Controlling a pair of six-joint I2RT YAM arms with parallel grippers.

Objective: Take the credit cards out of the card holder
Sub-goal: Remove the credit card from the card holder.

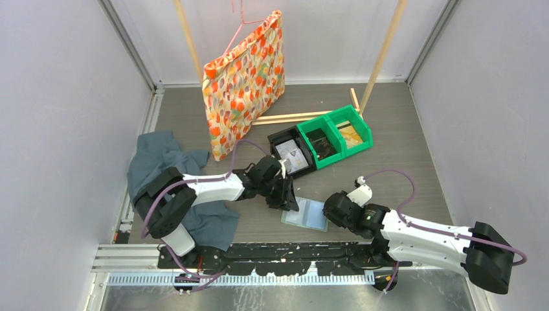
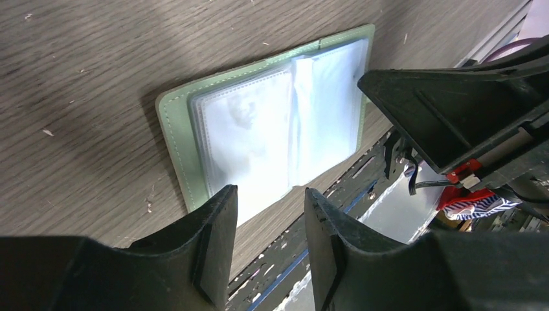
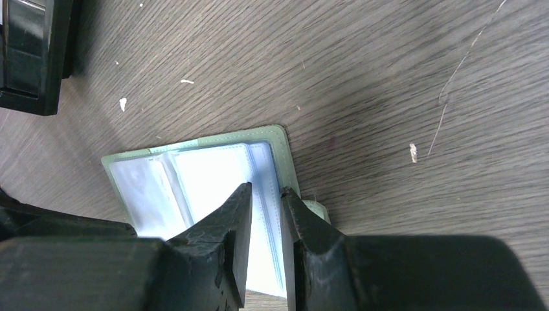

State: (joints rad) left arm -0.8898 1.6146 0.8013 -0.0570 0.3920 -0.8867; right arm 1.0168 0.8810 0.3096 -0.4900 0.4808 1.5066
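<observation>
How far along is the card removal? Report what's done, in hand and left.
Done: the sage-green bifold card holder lies open on the grey wooden table, clear sleeves facing up. In hand: the right fingers pinch one edge of the sleeves, and the left fingers hover open at the opposite side. Left: no card lies out beside it yet, and whether the sleeves hold any is unclear.

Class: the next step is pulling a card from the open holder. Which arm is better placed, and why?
Probably left. The left claw is open and hovers free at the edge of the holder. The right claw, nearly closed, rests on its opposite side, seemingly steadying it.
</observation>
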